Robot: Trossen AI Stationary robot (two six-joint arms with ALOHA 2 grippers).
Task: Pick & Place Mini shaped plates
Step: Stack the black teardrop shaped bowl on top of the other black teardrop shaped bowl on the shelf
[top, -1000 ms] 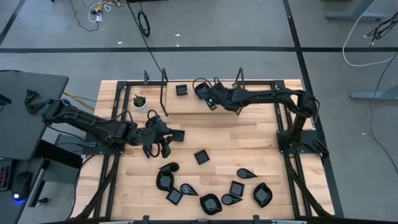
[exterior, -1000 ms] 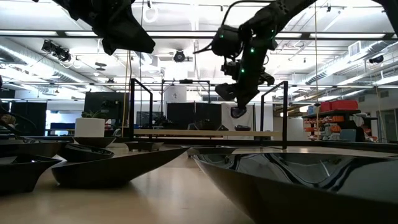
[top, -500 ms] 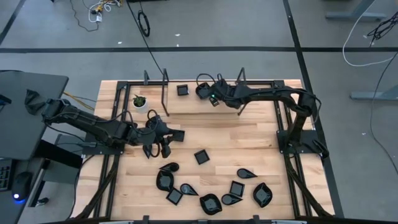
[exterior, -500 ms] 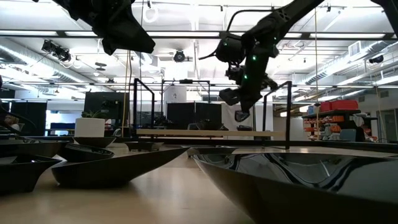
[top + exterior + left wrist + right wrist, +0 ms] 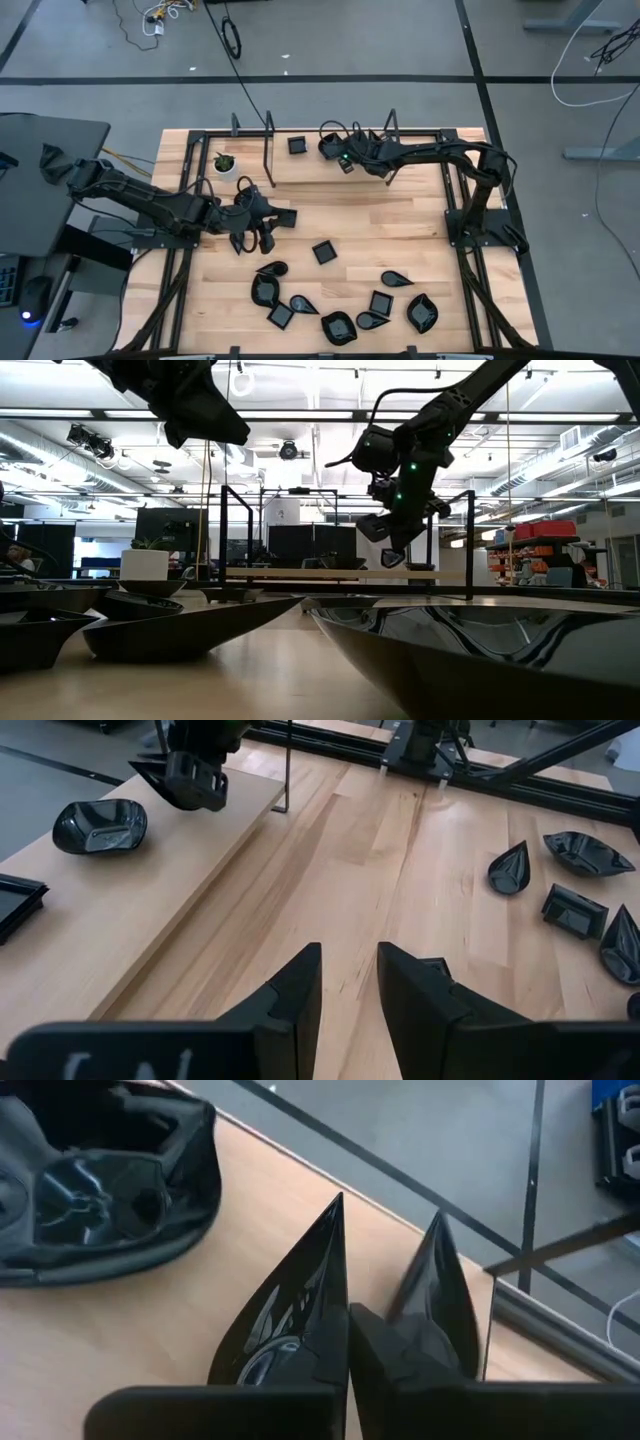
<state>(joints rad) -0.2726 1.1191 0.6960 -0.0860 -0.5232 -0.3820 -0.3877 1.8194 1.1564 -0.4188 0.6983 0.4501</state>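
My right gripper (image 5: 346, 160) is shut on a small glossy black plate (image 5: 295, 1315) with a pointed end. It hangs above the raised wooden board (image 5: 400, 172) at the table's far side; the low view shows it too (image 5: 392, 552). A rounded black plate (image 5: 328, 145) and a square one (image 5: 296, 145) lie on that board. My left gripper (image 5: 283, 217) is open and empty, high over the table's left middle. Several more black plates (image 5: 340, 310) lie along the near edge, and one square plate (image 5: 323, 251) lies nearer the middle. My right gripper pinches the black plate between its two fingers at the plate's broad end (image 5: 335, 1350); the pointed end (image 5: 338, 1205) sticks out past the fingertips. The fingers slant downward from the table's right. The plate is lifted clear of the board.
A white pot with a green plant (image 5: 224, 163) stands at the far left, beside upright black frame posts (image 5: 265, 150). A black rail frame (image 5: 450, 190) borders the table. Bare wood lies between the board and the plates near the front edge.
My right gripper has carried the black plate a little toward the table's far right over the raised board and has sunk slightly. It has stayed shut on the plate.
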